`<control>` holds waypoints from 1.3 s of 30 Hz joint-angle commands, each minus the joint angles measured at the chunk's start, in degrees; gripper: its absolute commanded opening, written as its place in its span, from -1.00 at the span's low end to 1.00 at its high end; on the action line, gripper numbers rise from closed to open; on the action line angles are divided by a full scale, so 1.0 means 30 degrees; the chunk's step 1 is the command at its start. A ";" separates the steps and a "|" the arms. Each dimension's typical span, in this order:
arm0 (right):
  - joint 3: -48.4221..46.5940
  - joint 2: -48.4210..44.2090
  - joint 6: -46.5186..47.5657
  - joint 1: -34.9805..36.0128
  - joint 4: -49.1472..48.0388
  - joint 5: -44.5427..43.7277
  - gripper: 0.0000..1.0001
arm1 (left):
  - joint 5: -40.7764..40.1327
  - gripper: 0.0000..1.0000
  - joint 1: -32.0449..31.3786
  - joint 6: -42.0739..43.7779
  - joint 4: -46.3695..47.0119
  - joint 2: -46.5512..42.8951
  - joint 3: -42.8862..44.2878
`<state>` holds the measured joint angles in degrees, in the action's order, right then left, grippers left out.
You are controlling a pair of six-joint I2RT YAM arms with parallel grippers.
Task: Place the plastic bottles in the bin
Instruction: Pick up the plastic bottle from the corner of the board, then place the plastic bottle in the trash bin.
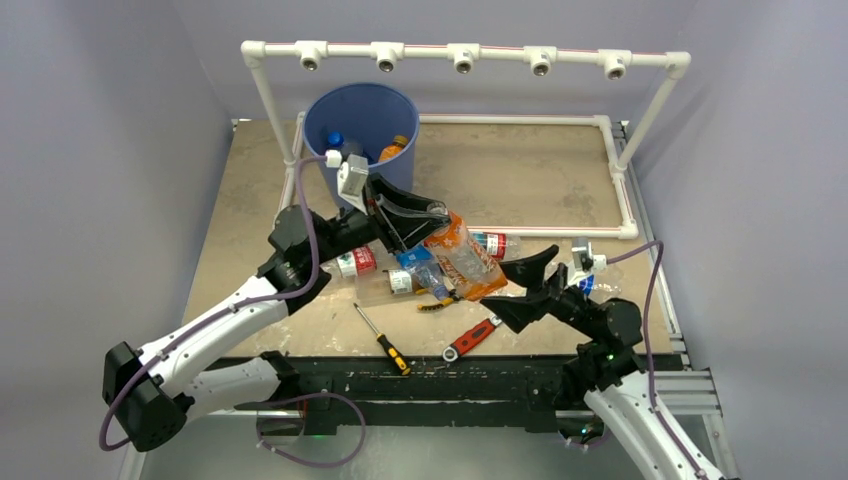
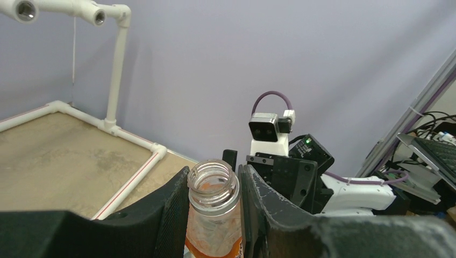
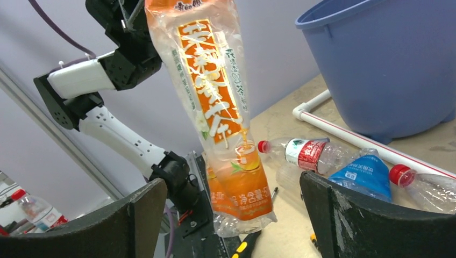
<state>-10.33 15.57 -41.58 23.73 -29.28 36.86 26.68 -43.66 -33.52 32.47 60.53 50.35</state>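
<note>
A crumpled, uncapped bottle with an orange label point(image 1: 462, 255) hangs tilted above the table, mouth up. My left gripper point(image 1: 435, 215) is shut on its neck point(image 2: 213, 188), one finger on each side. Its lower end point(image 3: 236, 199) hangs between the fingers of my right gripper point(image 3: 232, 183), which stands wide open and touches nothing. The blue bin point(image 1: 320, 105) stands at the back left with two bottles point(image 1: 397, 148) inside. More bottles lie on the table: red-labelled ones point(image 1: 355, 262) point(image 3: 306, 153), a blue-labelled one point(image 3: 360, 174), and a clear one point(image 1: 390, 285).
A white pipe frame point(image 1: 460, 52) runs round the back of the table and beside the bin. A black-and-yellow screwdriver point(image 1: 382, 340), a red-handled wrench point(image 1: 472, 338) and yellow-and-black pliers point(image 1: 437, 300) lie near the front edge under the arms.
</note>
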 commanded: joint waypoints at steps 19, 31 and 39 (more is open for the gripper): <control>-0.4615 -0.0058 -0.0360 0.0089 0.3755 -0.0063 0.98 | -0.7219 -1.00 -0.0096 0.6882 -0.6578 -0.3213 0.3469; -0.3448 -0.1061 0.0966 0.0081 0.7369 -0.5219 0.98 | -1.7339 -1.00 -0.0095 1.1761 -0.4297 -0.2753 0.5303; -0.3153 -0.2420 0.1086 0.0089 0.8382 -0.6005 0.98 | -1.9012 -1.00 -0.0007 1.4905 -0.0910 0.0641 0.7034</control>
<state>-19.64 10.74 -39.70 23.73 -5.34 21.52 -25.71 -43.97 4.16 22.00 58.57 68.71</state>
